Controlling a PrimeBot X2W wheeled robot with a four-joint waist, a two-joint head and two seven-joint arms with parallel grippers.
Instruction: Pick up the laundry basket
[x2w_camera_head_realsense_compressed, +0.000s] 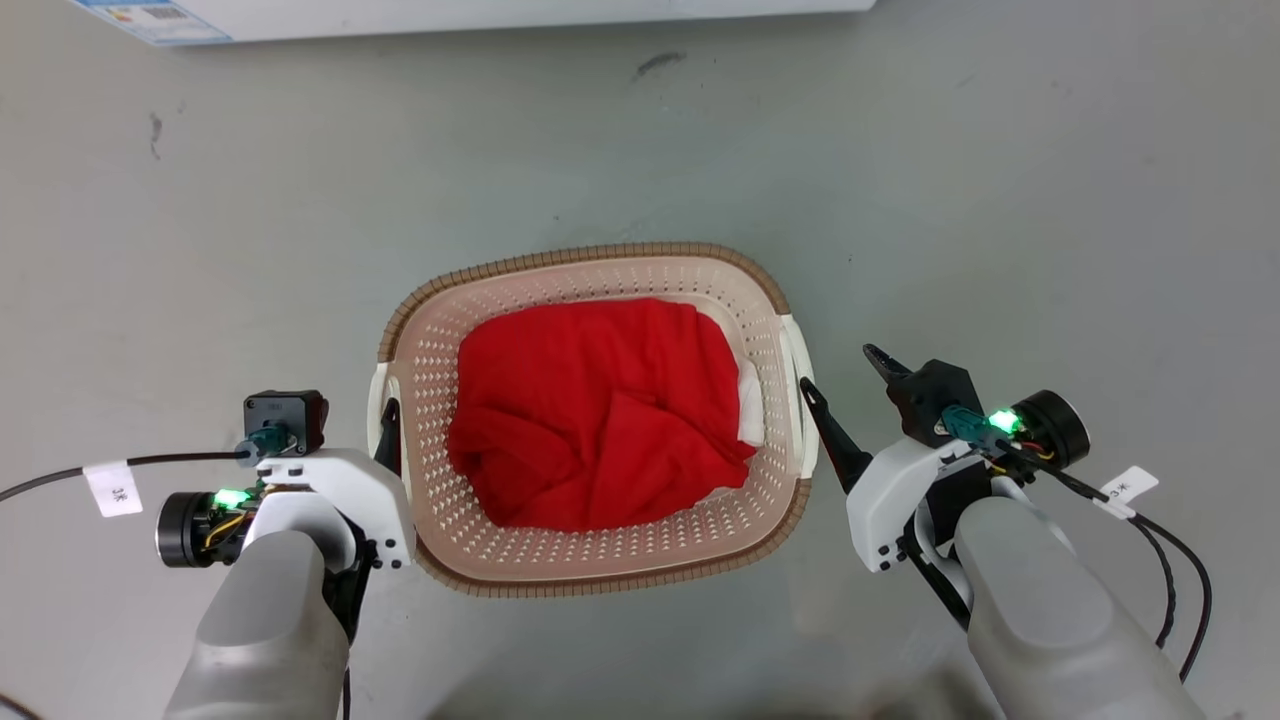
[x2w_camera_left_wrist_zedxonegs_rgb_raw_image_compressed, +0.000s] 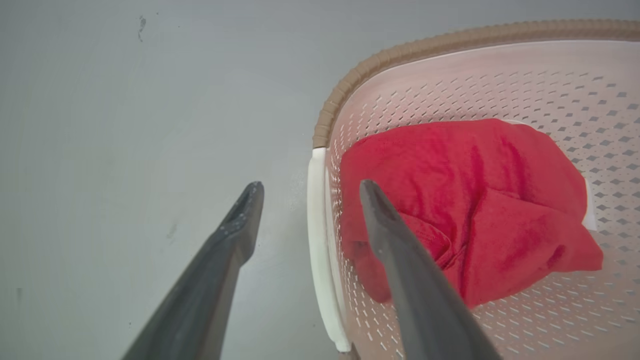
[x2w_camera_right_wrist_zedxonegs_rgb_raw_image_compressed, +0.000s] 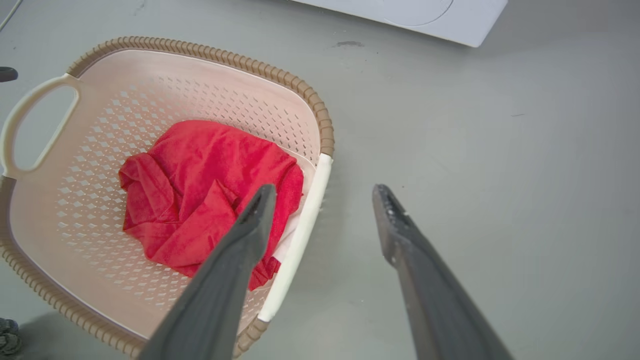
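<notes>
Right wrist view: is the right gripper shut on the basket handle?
No, the right gripper is open, fingers spread, the white handle of the laundry basket showing between them.

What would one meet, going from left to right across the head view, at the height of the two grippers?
white cable tag → left gripper → red cloth lying in the laundry basket → right gripper → second white cable tag

1. The laundry basket (x2w_camera_head_realsense_compressed: 590, 555) is showing smooth, perforated cream plastic, its brown rim ribbed.
2. The red cloth (x2w_camera_head_realsense_compressed: 600, 410) is looking soft, matt and creased.
3. The floor (x2w_camera_head_realsense_compressed: 1000, 200) is looking smooth, scuffed at 12 o'clock.
</notes>
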